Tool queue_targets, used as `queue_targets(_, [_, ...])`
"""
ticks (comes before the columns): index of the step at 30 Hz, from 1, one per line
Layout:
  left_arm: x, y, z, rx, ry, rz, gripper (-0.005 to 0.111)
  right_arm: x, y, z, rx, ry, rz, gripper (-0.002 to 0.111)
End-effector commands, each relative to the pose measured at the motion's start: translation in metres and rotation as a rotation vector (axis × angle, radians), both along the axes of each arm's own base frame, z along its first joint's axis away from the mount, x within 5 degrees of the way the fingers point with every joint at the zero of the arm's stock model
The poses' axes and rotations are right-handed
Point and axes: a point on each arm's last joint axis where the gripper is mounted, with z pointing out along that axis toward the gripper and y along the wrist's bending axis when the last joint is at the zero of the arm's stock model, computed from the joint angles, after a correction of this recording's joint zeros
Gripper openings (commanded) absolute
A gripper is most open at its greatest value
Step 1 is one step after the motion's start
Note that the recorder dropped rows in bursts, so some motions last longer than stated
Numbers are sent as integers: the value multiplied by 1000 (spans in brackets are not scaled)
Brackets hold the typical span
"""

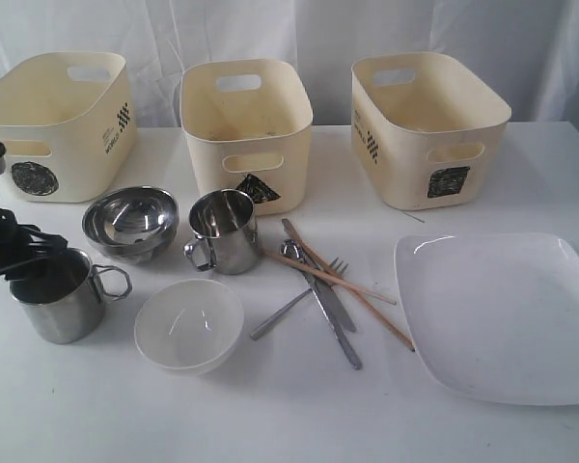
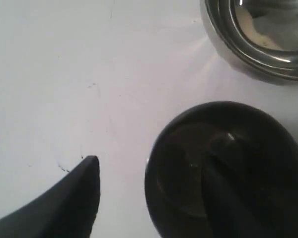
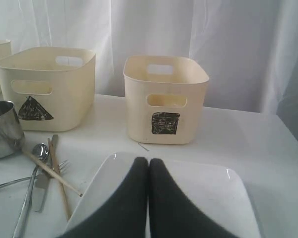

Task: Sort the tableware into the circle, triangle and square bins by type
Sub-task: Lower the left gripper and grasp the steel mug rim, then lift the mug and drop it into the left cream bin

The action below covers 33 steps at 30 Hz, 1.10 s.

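Left gripper (image 1: 34, 265) has its fingers spread wide over a steel mug (image 1: 63, 311) near the left edge of the white table (image 1: 299, 415). One finger looks to dip inside the mug. Right gripper (image 3: 148, 166) has its fingers pressed together above the big white plate (image 3: 208, 198) by the right edge. White curtains (image 1: 318, 29) hang behind. Three cream tubs stand along the back edge, each with a black sticker: circle bin (image 1: 58, 106), triangle bin (image 1: 246, 121), square bin (image 1: 425, 116). Black print on the circle bin's side is too small to read.
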Motion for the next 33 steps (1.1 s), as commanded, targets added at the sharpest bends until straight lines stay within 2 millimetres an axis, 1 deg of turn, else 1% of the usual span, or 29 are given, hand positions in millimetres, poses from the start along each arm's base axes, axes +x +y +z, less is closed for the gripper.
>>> queue_targets(1, [10, 1, -17, 18, 19, -13, 63, 0, -1, 0, -2, -10, -10, 0])
queue_targets(4, [15, 1, -31, 44, 46, -36, 63, 0, -1, 0, -2, -10, -10, 0])
queue_targets(6, [17, 0, -36, 44, 47, -39, 61, 0, -1, 0, -2, -10, -10, 0])
queue_targets(8, [18, 0, -37, 47, 46, -43, 48, 0, -1, 0, -2, -10, -10, 0])
queue_targets(11, [13, 1, -24, 50, 23, -43, 13, 0, -1, 0, -2, -10, -10, 0])
queue_targets(12, [11, 2, -16, 62, 7, -50, 1, 0, -1, 0, -2, -10, -10, 0])
queue_targets(14, [3, 5, 2, 89, -28, -61, 0, 0, -1, 0, -2, -10, -10, 0])
queue_targets(16, [-9, 8, 26, 90, -78, -50, 0, 0, -1, 0, -2, -10, -10, 0])
queue_targets(17, [-22, 12, 50, 94, -138, -41, 0, 0, -1, 0, -2, -10, -10, 0])
queue_targets(18, [-29, 14, 66, 102, -181, -40, 0, 0, -1, 0, -2, -10, -10, 0])
queue_targets(19, [-34, 17, 97, 137, -289, -55, 0, 0, -1, 0, -2, -10, -10, 0])
queue_targets(20, [-32, 19, 113, 178, -352, -74, 0, 0, -1, 0, -2, -10, -10, 0])
queue_targets(21, [-18, 21, 137, 213, -460, -74, 0, 0, -1, 0, -2, -10, -10, 0])
queue_targets(22, [-6, 22, 148, 214, -509, -71, 0, 0, -1, 0, -2, -10, -10, 0])
queue_targets(23, [19, 22, 160, 215, -565, -69, 0, 0, -1, 0, -2, -10, -10, 0])
queue_targets(24, [33, 23, 163, 232, -582, -73, 0, 0, -1, 0, -2, -10, -10, 0])
queue_targets(25, [59, 25, 164, 251, -586, -66, 0, 0, -1, 0, -2, -10, -10, 0])
queue_targets(26, [82, 29, 161, 248, -580, -43, 0, 0, -1, 0, -2, -10, -10, 0])
queue_targets(28, [118, 34, 150, 233, -579, -13, 0, 0, -1, 0, -2, -10, -10, 0])
queue_targets(30, [146, 40, 135, 239, -578, -11, 0, 0, -1, 0, -2, -10, -10, 0])
queue_targets(32, [168, 43, 124, 223, -613, -17, 0, 0, -1, 0, -2, -10, -10, 0])
queue_targets(33, [178, 42, 116, 217, -625, -27, 4, 0, -1, 0, -2, -10, -10, 0])
